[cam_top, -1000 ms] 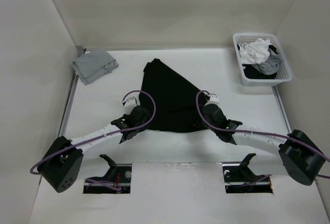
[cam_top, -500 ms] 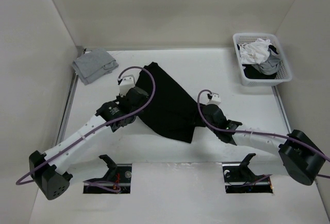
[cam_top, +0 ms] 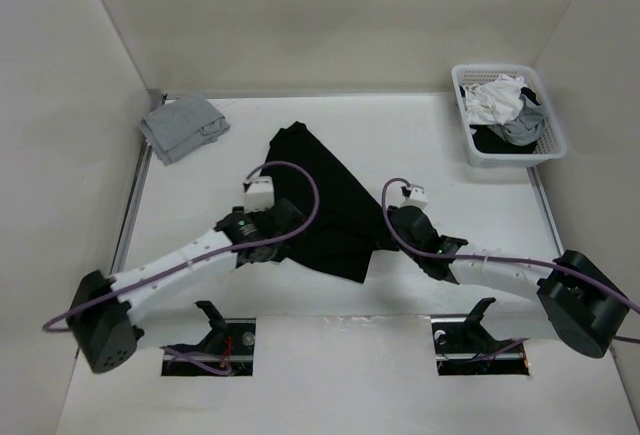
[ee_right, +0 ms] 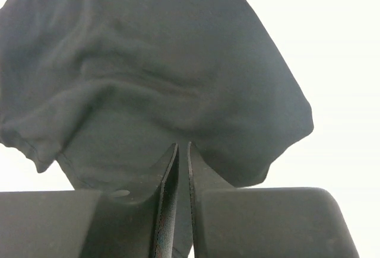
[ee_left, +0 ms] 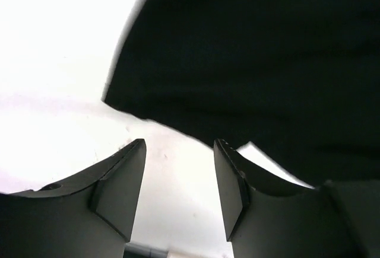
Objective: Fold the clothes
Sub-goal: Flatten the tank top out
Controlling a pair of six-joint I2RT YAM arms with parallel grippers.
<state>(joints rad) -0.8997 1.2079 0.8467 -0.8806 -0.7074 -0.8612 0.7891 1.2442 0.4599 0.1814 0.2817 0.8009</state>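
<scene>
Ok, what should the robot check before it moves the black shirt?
1. Right hand pinching the shirt: ok, its fingers are nearly together on the cloth.
2. Left hand holding the shirt: not ok, it is open over the bare table beside the shirt's edge.
3. Shirt lying flat: not ok, it is bunched into a wrinkled triangle.
4. Shirt apart from the grey garment: ok.
5. Shirt apart from the basket: ok.
6. How much cloth the right hand has: cannot tell.
</scene>
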